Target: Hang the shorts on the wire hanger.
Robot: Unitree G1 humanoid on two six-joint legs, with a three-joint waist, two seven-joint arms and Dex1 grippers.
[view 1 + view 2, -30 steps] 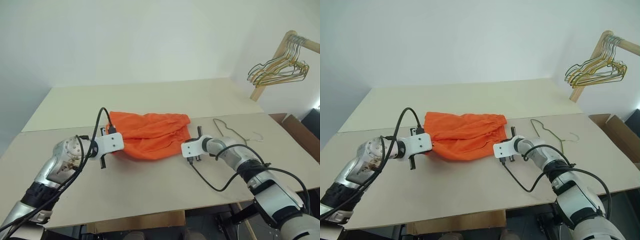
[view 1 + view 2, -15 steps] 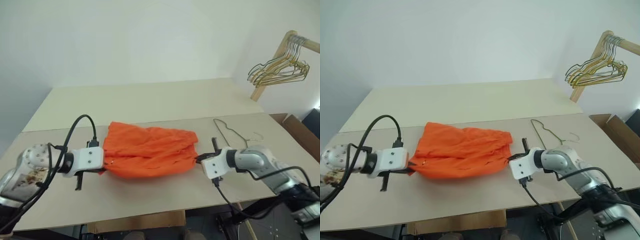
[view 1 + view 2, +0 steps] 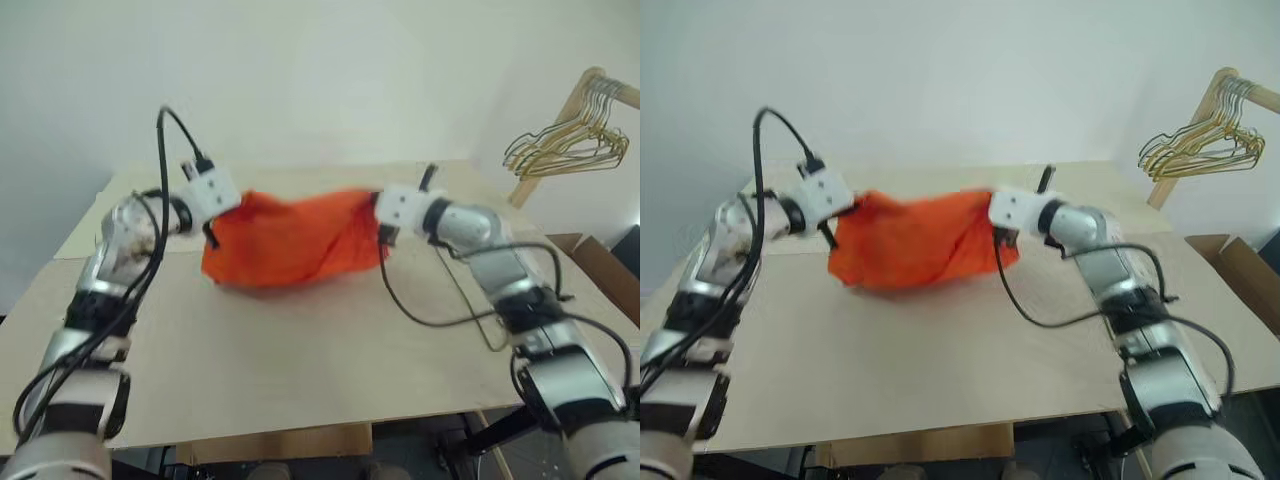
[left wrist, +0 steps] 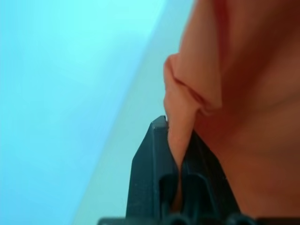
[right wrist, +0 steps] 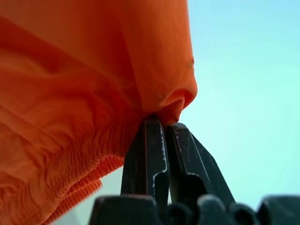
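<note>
The bright orange shorts [image 3: 290, 240] hang stretched between my two grippers above the table, sagging in the middle with the lower edge close to the tabletop. My left gripper [image 3: 212, 226] is shut on the left end of the fabric; the left wrist view shows a twisted fold of the shorts [image 4: 187, 108] pinched in the left gripper [image 4: 180, 140]. My right gripper [image 3: 385, 232] is shut on the right end, and the gathered waistband [image 5: 70, 187] droops beside the right gripper [image 5: 165, 123]. The wire hanger is partly hidden behind my right arm.
The beige table [image 3: 300, 370] spreads under the shorts. A wooden rack at the far right carries a bunch of gold wire hangers [image 3: 565, 150]. A cardboard box [image 3: 600, 265] stands beside the table's right edge. Black cables loop down from both wrists.
Both grippers have risen and gone forward with the shorts, lifting them off the table where they lay spread.
</note>
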